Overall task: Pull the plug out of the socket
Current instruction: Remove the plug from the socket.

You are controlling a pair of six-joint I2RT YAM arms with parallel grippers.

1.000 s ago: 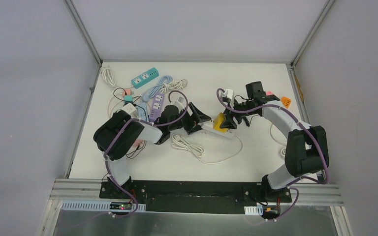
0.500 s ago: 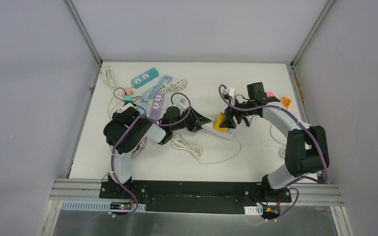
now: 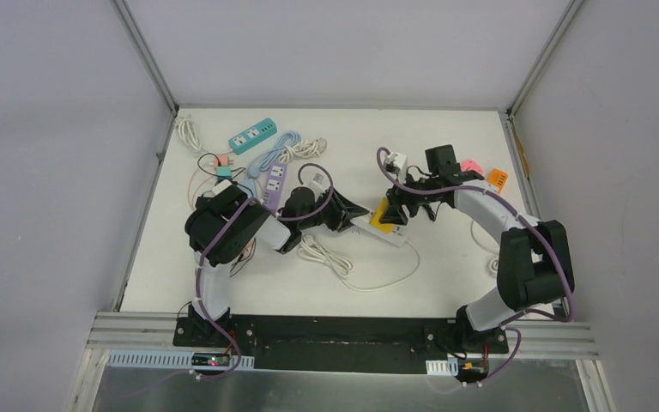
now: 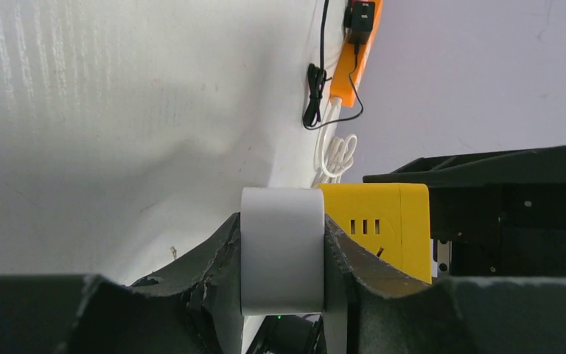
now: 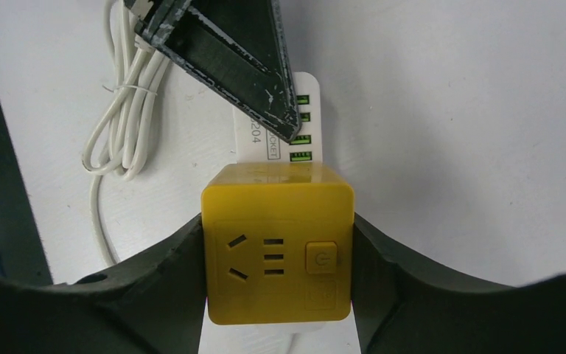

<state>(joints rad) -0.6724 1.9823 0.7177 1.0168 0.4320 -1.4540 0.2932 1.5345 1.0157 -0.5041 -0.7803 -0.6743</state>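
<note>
Near the middle of the table (image 3: 446, 172), the white power strip (image 4: 281, 251) is clamped by the left gripper (image 3: 350, 213) and the yellow cube plug (image 5: 278, 251) seated in it by the right gripper (image 3: 393, 213); grasping is judged done, and a straight pull apart is called for.
</note>
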